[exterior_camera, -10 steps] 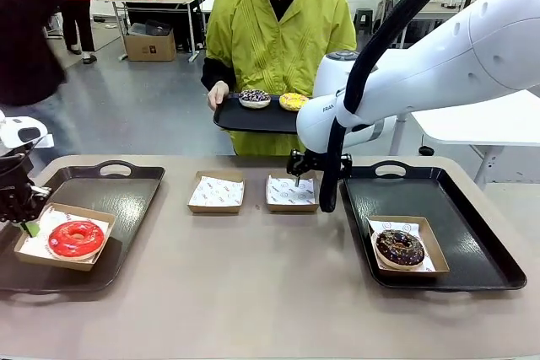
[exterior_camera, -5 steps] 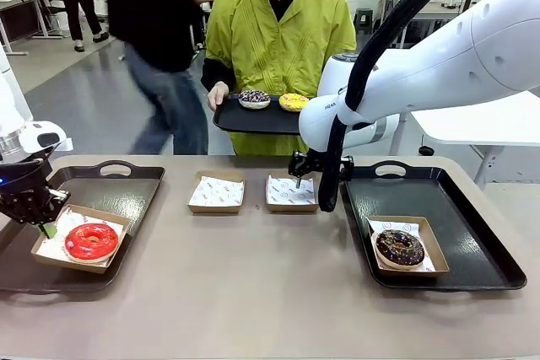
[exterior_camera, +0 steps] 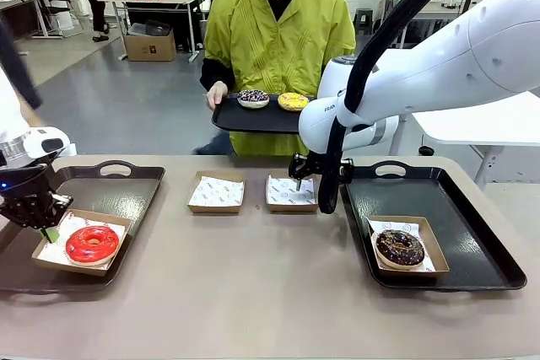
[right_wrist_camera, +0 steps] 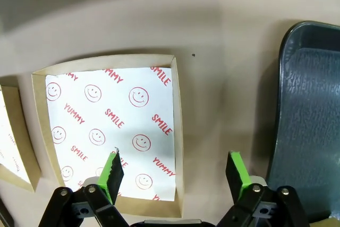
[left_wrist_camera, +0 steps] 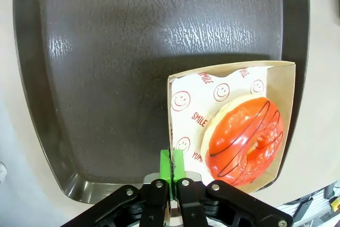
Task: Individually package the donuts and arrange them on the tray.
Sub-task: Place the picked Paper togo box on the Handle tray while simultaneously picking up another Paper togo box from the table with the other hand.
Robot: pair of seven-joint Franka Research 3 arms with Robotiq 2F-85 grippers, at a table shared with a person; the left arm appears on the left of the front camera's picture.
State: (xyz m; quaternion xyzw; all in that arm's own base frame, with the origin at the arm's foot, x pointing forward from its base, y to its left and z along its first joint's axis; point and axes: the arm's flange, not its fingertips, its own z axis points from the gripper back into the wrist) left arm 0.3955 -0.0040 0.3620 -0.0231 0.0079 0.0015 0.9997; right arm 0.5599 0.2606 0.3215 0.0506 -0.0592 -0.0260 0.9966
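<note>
two boxed, two waiting, two boxes bare

the left gripper (left_wrist_camera: 171, 166) has its green pads pinched together on the side wall of the red donut's box (left_wrist_camera: 287, 110). the red donut (exterior_camera: 92, 243) lies in that box on smiley-printed paper. the box sits at the near inner part of the left tray (exterior_camera: 126, 187), one side close along the tray's rim. the rest of that tray's floor is bare.

the right gripper (right_wrist_camera: 174, 163) hangs with its jaws wide apart and holds nothing. it straddles the wall of one empty box (exterior_camera: 289, 191), one finger over the paper and the other over bare table (exterior_camera: 253, 284) beside the right tray (exterior_camera: 472, 242).

count: four donuts. the chocolate donut (exterior_camera: 399, 247) sits boxed toward the near side of the right tray, with free floor behind it. the purple donut (exterior_camera: 254, 97) and yellow donut (exterior_camera: 294, 101) lie unboxed on the person's tray (exterior_camera: 253, 120), held up beyond the far table edge. there are four boxes, two full. the second empty box (exterior_camera: 216, 192) sits just beside the first, between the table trays. three trays in all.
</note>
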